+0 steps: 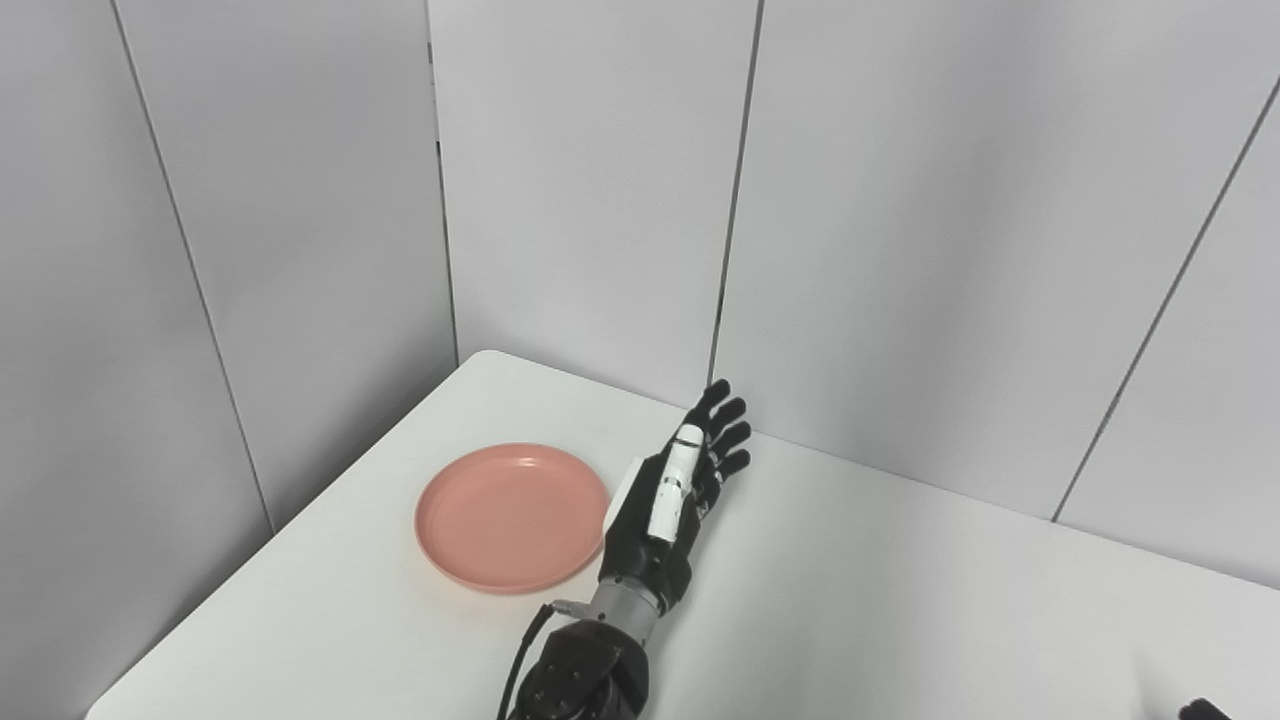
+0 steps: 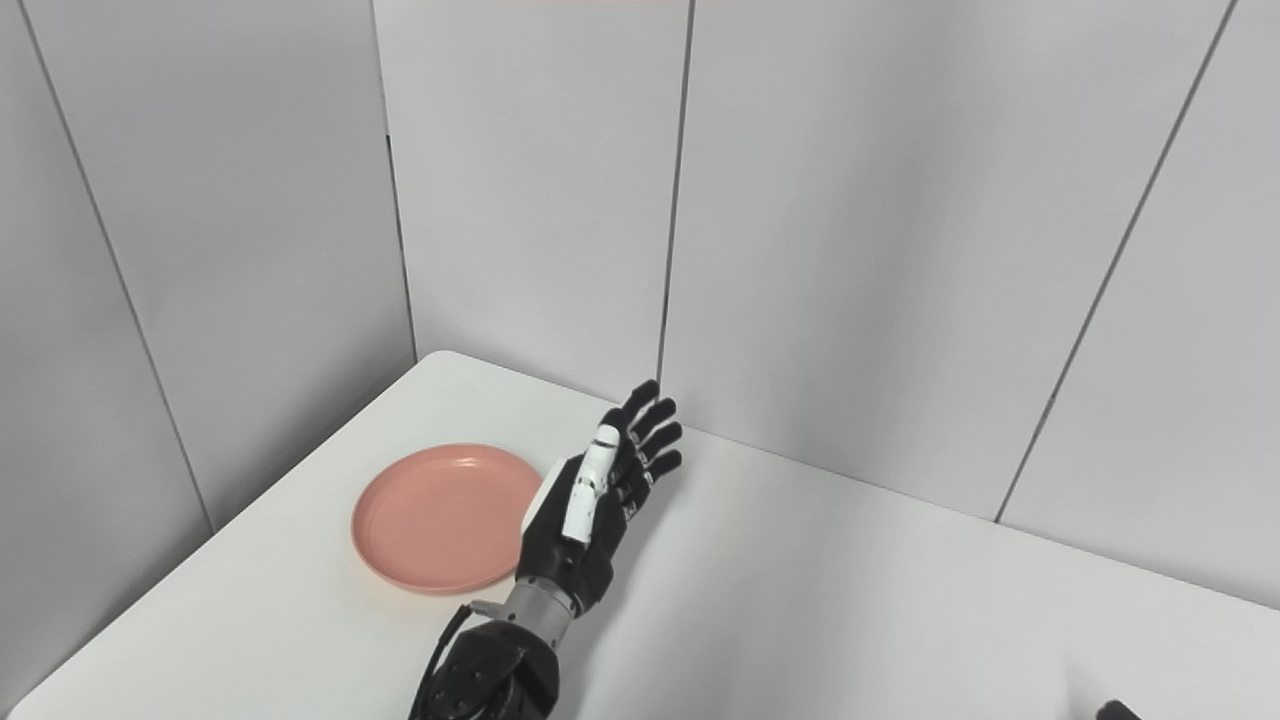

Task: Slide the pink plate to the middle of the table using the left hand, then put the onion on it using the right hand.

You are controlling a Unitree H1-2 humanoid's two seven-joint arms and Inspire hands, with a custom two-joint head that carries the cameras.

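— Is there any writing to read here, a label, a brand, a number?

— None that I can make out. The pink plate [image 1: 512,518] is plain, with no mark on its rim or its face.

— And on the robot's left hand [image 1: 672,495]?

— It bears a white strip along its thumb side, with a few dark bands across it, but no letters or digits are legible there.

— The table [image 1: 900,580] or the wall panels [image 1: 590,180]?

— Both are bare white and grey surfaces; no sign or sticker shows on either.
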